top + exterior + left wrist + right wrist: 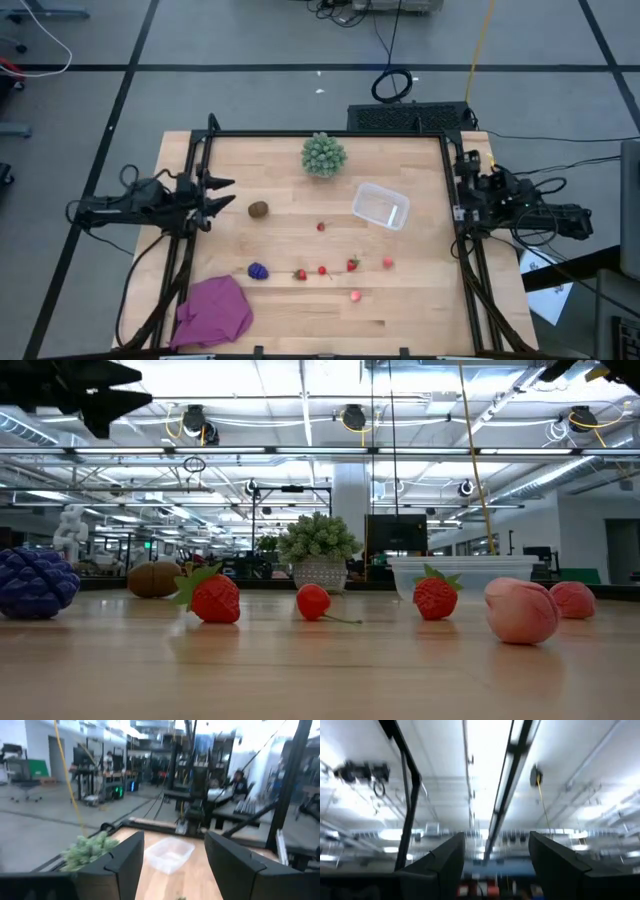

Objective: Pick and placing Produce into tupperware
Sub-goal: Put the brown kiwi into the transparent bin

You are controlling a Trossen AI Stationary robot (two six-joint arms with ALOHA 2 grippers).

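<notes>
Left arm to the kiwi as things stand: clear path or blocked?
Probably clear. The left tool sits open at the table's left edge, and the kiwi lies just beyond it on bare wood, with nothing between them. The grape cluster and cloth lie well off that line.

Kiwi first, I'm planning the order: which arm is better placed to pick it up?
Left. The kiwi lies just off the open left gripper, while the right gripper waits beyond the tupperware.

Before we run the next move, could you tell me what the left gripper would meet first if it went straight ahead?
Probably the tupperware: the left gripper stands open, framing it between its fingers. In the high view the kiwi lies nearer, though possibly below its line.
</notes>
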